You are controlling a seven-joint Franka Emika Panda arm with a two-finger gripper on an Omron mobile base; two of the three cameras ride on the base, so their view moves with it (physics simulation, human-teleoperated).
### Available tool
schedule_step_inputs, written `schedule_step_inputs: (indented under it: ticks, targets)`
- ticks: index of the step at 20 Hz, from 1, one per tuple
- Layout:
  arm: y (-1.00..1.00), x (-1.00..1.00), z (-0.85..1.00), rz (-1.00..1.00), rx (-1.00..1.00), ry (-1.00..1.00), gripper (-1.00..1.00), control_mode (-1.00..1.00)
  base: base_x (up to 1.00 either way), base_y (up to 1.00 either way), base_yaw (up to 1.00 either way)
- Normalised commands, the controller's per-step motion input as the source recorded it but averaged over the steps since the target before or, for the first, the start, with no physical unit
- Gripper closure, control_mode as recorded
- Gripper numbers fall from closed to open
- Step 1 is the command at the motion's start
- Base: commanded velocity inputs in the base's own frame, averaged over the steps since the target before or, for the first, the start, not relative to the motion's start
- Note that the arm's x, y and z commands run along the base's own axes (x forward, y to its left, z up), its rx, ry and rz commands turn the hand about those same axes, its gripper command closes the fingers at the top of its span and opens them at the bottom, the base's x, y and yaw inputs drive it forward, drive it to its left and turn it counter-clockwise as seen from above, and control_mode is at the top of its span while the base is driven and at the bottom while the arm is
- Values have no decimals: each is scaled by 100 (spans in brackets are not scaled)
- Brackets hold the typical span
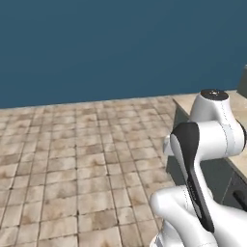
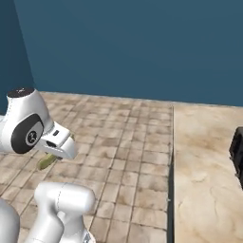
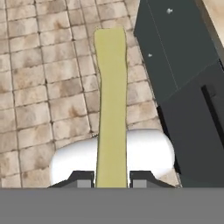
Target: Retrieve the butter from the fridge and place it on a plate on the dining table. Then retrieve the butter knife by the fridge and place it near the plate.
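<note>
Base views flank arm — share tiled floor (image 1: 72, 159), hand view downward

Pale yellow-tan butter (image 3: 110, 100), beige-brown mottled floor tiles (image 1: 72, 159), plain deep-blue wall (image 1: 111, 43).

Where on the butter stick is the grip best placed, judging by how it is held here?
Near one end, across its narrow width, as the gripper has it now: the butter is long and slim, so fingers close on its flat long sides, coming at right angles to its length.

Rose white from the lower left: the arm (image 2: 28, 128), above tan floor tiles (image 2: 128, 142) and before a blue wall (image 2: 133, 47). Peeked out yellow-green beneath the wrist: the butter (image 2: 46, 162). Ran along the right: a beige marbled counter top (image 2: 204, 166).
</note>
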Motion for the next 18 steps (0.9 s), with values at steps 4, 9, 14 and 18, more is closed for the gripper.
schedule_step_inputs:
  ticks: [4, 9, 14, 18]
  targets:
    - [0, 0, 0, 0, 0, 0, 100, 100, 100, 19, -13]
    - [0, 0, 0, 0, 0, 0, 100, 100, 100, 15, -23]
    - [0, 0, 0, 0, 0, 0, 100, 100, 100, 48, -30]
    - [0, 0, 0, 0, 0, 0, 100, 100, 100, 83, -43]
